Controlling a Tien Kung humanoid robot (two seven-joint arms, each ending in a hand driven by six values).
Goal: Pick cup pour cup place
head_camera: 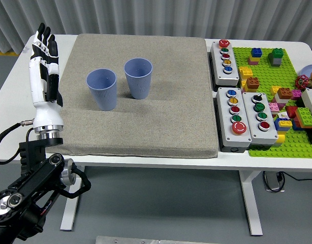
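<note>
Two ribbed blue plastic cups, the left cup (102,89) and the right cup (138,77), stand upright on the grey fabric mat (146,127). The left hand (44,61) hovers beside them, fingers straight, holding nothing.

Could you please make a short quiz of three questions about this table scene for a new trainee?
1. True or false: the left hand grasps a cup.
2. How many blue cups stand on the grey mat?
3. Which side of the mat has the button boxes: A) left, B) right?

Key:
1. False; its fingers are extended and empty, left of the cups.
2. Two: left cup and right cup, both upright.
3. B.
</note>
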